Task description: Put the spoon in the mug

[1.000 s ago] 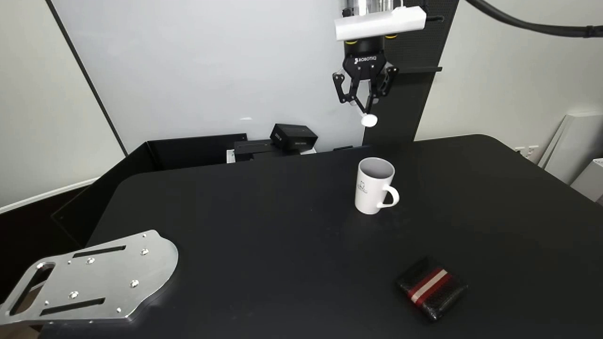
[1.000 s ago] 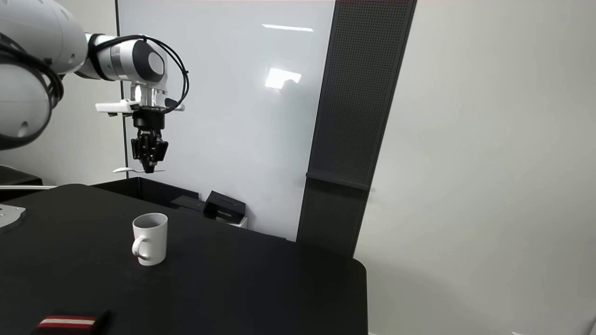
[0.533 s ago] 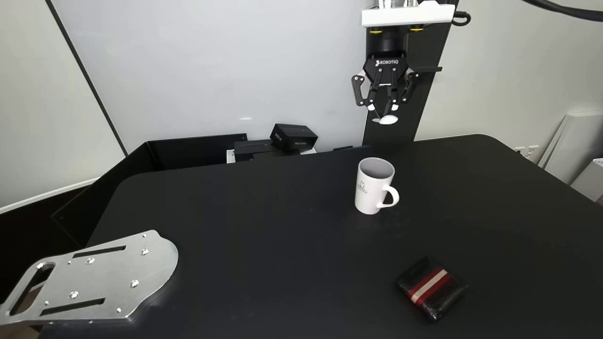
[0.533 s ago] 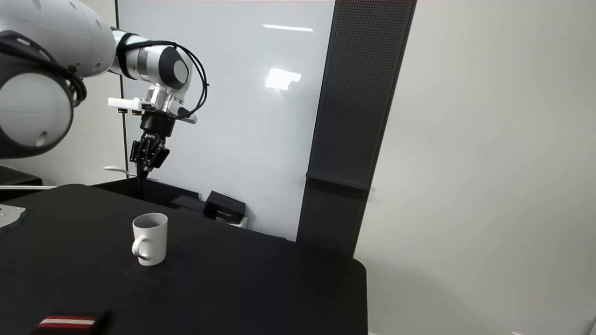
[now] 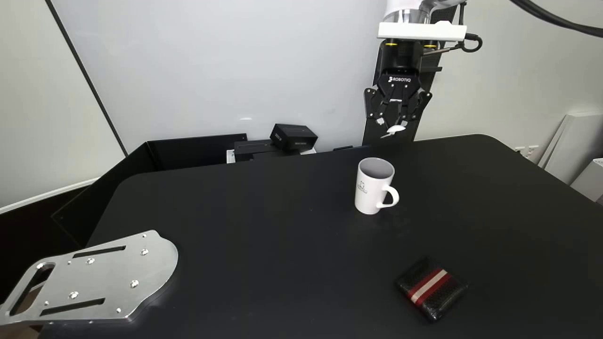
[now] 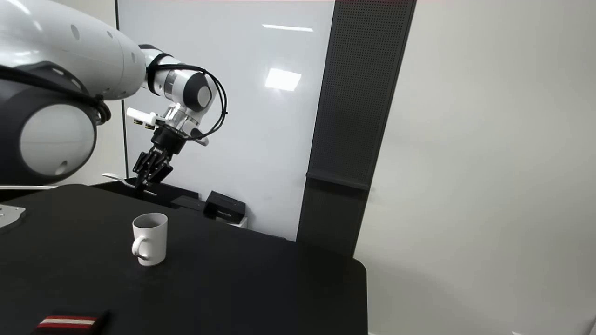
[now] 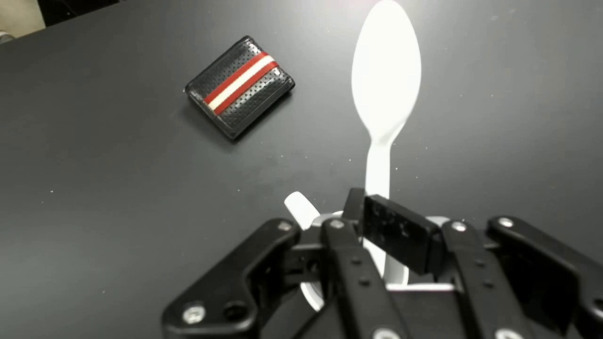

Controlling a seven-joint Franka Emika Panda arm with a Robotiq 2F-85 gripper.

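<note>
Freshly tilted; gripper (image 7: 366, 201) clenched on spoon (image 7: 384, 115); its handle end dips toward four o'clock in an exterior view; mug (image 6: 153, 239) at gripper's six; likely readying handle-first entry

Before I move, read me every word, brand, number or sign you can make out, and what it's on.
"ROBOTIQ": on the gripper, in an exterior view.
Small dark print on the mug: too small to read.
Pale markings on the black box in the background: too blurred to read.
No other text is legible.
</note>
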